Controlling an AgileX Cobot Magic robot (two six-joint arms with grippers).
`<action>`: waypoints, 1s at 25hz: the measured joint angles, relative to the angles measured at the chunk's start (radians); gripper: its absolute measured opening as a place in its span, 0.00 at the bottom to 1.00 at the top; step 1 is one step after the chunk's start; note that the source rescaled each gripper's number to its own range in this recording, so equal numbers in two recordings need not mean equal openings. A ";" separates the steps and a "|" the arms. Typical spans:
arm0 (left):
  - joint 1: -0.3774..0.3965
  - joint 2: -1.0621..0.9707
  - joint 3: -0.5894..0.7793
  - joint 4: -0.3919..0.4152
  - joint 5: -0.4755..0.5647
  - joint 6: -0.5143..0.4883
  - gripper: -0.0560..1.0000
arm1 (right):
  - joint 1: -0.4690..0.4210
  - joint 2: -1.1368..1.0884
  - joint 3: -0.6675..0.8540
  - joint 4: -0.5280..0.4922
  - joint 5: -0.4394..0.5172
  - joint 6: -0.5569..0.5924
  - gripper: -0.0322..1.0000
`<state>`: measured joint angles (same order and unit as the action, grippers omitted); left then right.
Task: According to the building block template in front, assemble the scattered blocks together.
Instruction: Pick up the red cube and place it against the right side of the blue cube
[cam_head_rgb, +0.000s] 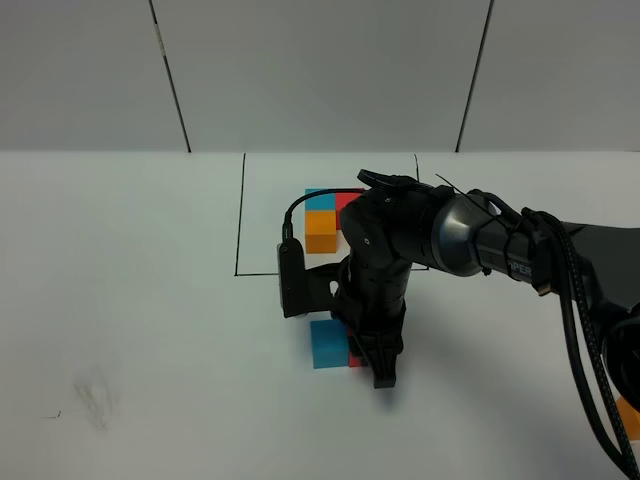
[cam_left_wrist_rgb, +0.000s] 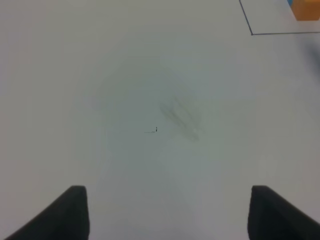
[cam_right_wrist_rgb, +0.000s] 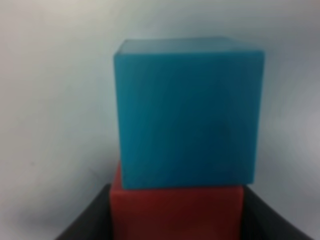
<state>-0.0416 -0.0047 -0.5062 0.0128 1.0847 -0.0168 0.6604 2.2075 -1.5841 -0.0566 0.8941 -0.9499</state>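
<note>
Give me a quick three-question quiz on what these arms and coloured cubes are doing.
1. True or false: the left gripper holds a cube.
2. Which cube sits between the right gripper's fingers? A blue, B red, C orange.
3. Where is the loose orange cube?
Key: 1 false, it is open and empty. 2 B, the red cube, touching the blue cube. 3 At the overhead view's right edge, apart from the other two.
</note>
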 joint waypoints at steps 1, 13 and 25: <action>0.000 0.000 0.000 0.000 0.000 0.000 0.49 | 0.000 0.000 0.000 0.000 0.000 0.000 0.31; 0.000 0.000 0.000 0.000 0.000 0.000 0.49 | 0.000 0.002 0.000 0.008 0.002 0.000 0.40; 0.000 0.000 0.000 0.000 0.000 0.001 0.49 | -0.023 -0.139 0.003 -0.003 0.131 0.330 0.99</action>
<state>-0.0416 -0.0047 -0.5062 0.0128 1.0847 -0.0157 0.6376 2.0681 -1.5815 -0.0600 1.0255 -0.6202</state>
